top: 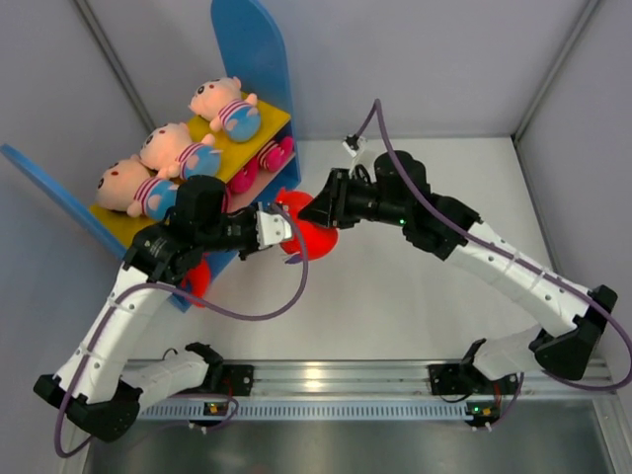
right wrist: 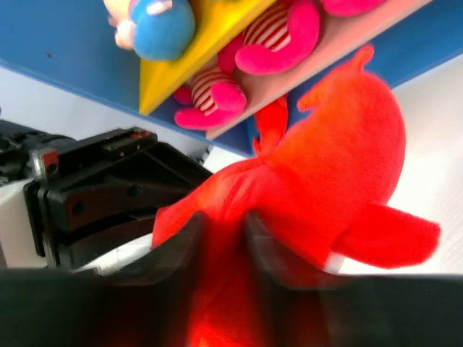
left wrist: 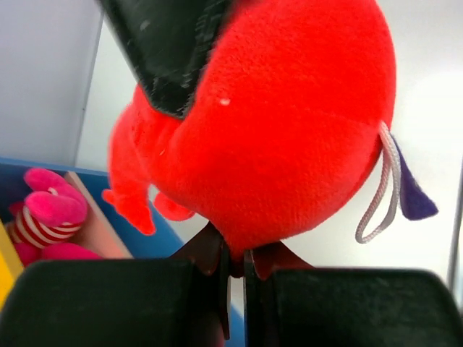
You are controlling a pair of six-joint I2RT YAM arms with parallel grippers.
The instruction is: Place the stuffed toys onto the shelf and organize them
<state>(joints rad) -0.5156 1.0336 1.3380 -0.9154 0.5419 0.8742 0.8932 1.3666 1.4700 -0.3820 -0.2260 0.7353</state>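
Observation:
A red plush (top: 314,237) hangs between both grippers in front of the shelf (top: 249,59). My left gripper (top: 279,231) is shut on a pinch of its fabric, seen in the left wrist view (left wrist: 235,249), where the plush (left wrist: 275,123) fills the frame. My right gripper (top: 318,211) is partly open around the plush from the other side (right wrist: 224,231). Three peach-faced dolls (top: 225,107) (top: 178,150) (top: 133,188) lie on the yellow upper board (top: 275,122). Pink-footed toys (right wrist: 282,40) (right wrist: 210,97) lie on the tan lower board (right wrist: 354,40).
The shelf's near blue side panel (top: 44,178) runs under my left arm. Another red object (top: 195,282) shows by the shelf's foot, partly hidden by the arm. A white loop and purple tag (left wrist: 394,184) hang from the plush. White tabletop (top: 415,296) lies to the right.

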